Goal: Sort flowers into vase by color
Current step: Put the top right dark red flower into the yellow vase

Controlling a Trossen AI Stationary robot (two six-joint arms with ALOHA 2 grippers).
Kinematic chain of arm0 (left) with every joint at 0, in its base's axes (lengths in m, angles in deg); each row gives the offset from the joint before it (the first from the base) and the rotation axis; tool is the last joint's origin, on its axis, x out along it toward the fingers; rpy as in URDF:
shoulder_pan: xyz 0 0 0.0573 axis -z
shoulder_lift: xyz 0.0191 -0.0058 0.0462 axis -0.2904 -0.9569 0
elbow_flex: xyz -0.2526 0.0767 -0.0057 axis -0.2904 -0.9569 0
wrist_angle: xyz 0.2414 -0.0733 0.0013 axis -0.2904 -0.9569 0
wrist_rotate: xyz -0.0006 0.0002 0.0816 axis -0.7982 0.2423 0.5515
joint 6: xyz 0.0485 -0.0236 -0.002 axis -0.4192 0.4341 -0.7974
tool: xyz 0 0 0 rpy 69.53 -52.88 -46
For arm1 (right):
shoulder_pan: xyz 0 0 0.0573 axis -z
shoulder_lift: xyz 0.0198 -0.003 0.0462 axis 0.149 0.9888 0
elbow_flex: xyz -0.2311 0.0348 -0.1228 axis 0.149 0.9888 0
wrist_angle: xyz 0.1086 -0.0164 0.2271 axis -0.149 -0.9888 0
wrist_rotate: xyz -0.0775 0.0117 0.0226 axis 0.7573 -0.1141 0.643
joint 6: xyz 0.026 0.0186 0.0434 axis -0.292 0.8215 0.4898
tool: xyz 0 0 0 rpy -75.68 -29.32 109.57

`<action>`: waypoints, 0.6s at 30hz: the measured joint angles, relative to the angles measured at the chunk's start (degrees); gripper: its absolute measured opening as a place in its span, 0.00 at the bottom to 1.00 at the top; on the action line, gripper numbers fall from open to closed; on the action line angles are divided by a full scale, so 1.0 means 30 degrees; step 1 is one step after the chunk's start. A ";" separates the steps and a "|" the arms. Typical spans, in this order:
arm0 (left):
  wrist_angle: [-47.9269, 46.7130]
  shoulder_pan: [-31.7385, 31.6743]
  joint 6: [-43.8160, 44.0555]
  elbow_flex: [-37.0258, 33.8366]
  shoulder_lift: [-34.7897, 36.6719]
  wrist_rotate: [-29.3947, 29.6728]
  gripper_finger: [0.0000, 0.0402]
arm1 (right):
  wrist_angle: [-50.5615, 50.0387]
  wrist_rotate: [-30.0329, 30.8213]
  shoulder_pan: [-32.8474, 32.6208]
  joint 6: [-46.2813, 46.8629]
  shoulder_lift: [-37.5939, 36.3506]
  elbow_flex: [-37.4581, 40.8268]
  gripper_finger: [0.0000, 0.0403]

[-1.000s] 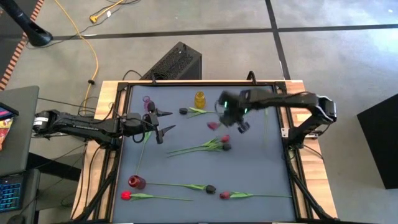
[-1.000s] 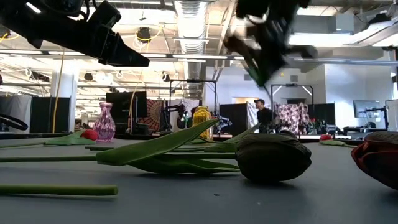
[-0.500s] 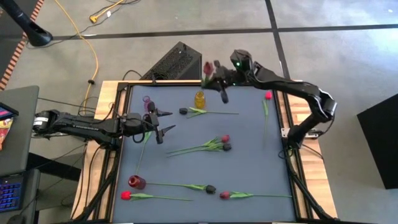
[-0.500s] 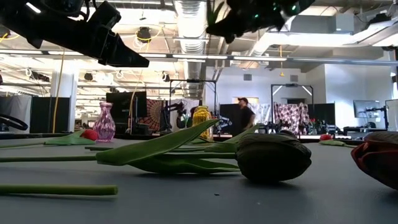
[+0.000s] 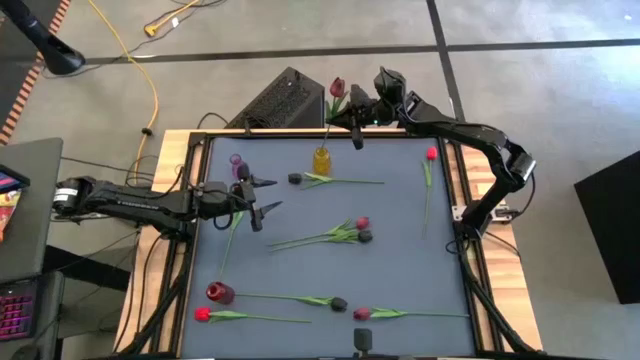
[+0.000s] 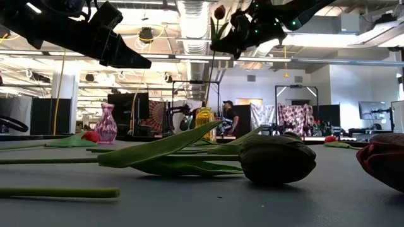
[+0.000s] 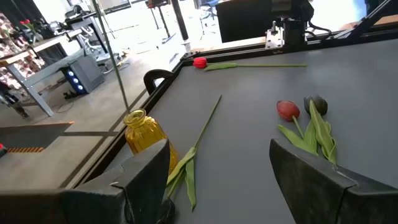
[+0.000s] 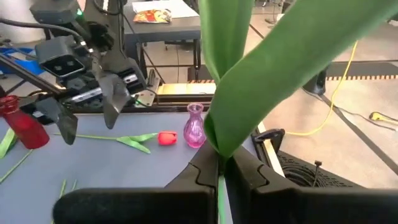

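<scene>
Right end effector (image 5: 356, 112), clamped on a maroon tulip (image 5: 337, 88), has moved from mid-surface to the far edge above the yellow vase (image 5: 321, 160); stem now hangs upright. Background person (image 6: 230, 116) has walked left.

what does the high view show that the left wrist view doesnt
Only the high view: the right gripper holding a maroon tulip upright over the yellow vase, plus the purple vase and the red vase. Only the left wrist view: the left gripper's open fingers up close. Both: the yellow vase, the held tulip's stem entering it, and the red tulip by the table's far edge.
</scene>
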 joint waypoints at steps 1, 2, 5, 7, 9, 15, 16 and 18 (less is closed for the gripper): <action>-0.0012 0.0000 0.0000 0.0000 0.0000 0.0000 0.66 | 0.0102 -0.0005 0.0018 -0.0001 0.0086 0.0000 0.09; -0.0012 0.0000 0.0000 0.0000 0.0000 0.0000 0.66 | 0.0155 -0.0025 0.0023 0.0011 0.0128 0.0000 0.09; -0.0045 0.0000 0.0000 0.0000 0.0000 0.0000 0.66 | -0.0051 -0.0008 0.0141 -0.0008 0.0341 0.0000 0.09; -0.0063 0.0000 0.0000 0.0000 0.0000 0.0000 0.66 | -0.0129 -0.0012 0.0094 0.0012 0.0477 -0.0006 0.09; -0.0063 0.0000 -0.0006 0.0000 0.0000 0.0006 0.66 | -0.0248 0.0017 0.0115 -0.0008 0.0638 0.0007 0.09; -0.0070 0.0000 -0.0131 0.0000 0.0000 0.0095 0.66 | -0.0283 0.0272 -0.0084 0.0064 0.1273 -0.0029 0.10; -0.0070 0.0000 -0.0131 0.0000 0.0000 0.0101 0.66 | -0.0397 0.0293 -0.0141 0.0154 0.1428 -0.0022 0.11; -0.0070 0.0000 -0.0124 0.0000 0.0000 0.0102 0.66 | -0.0393 0.0286 -0.0150 0.0325 0.1776 -0.0015 0.12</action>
